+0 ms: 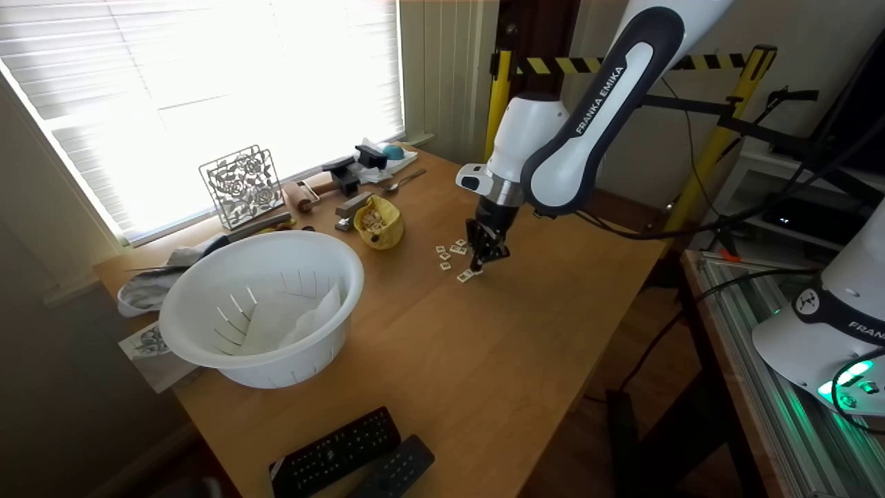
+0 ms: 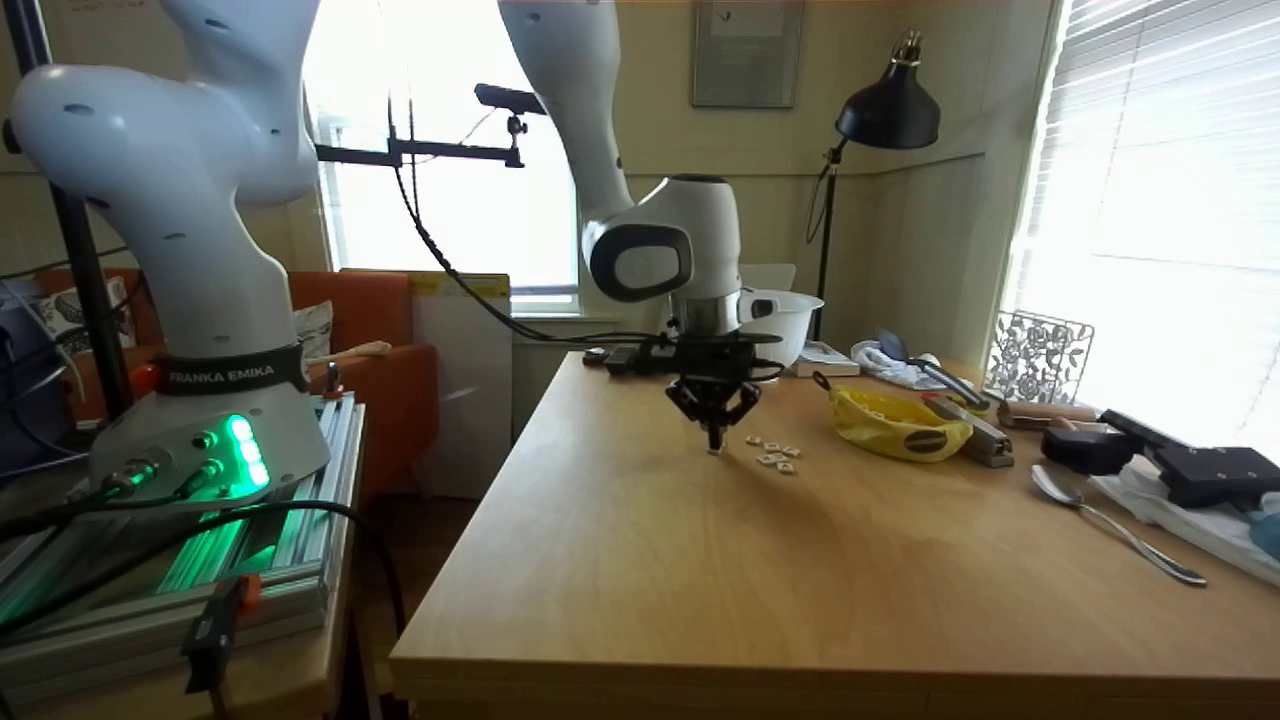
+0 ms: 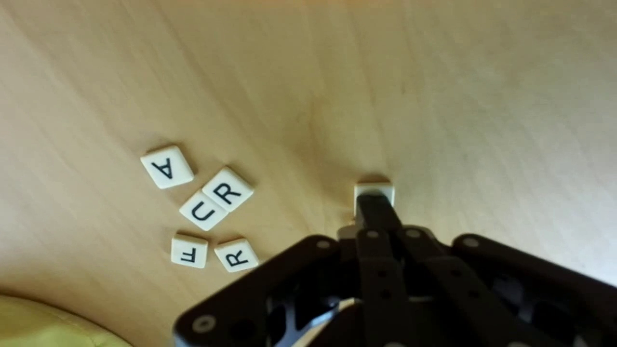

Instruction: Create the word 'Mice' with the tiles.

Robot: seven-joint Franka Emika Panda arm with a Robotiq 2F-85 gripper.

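Note:
My gripper (image 1: 476, 265) is shut, with its fingertips down at the table; it also shows in an exterior view (image 2: 714, 438). In the wrist view its fingertips (image 3: 378, 208) touch or cover a small cream tile (image 3: 374, 188), whose letter is hidden. In an exterior view a tile marked M (image 1: 465, 276) lies beside the tile at the fingertips. In the wrist view, to the left, lie loose tiles: an A (image 3: 167, 167), an R (image 3: 228, 189), a U or C (image 3: 204, 210), an F-like one (image 3: 189, 250) and another R (image 3: 236, 255).
A yellow pouch (image 1: 384, 237) holding several cream pieces stands near the loose tiles. A large white bowl (image 1: 297, 368) and dark remotes (image 1: 339, 449) are on the table. A spoon (image 2: 1110, 520) and a metal holder (image 1: 242, 187) are along the window side.

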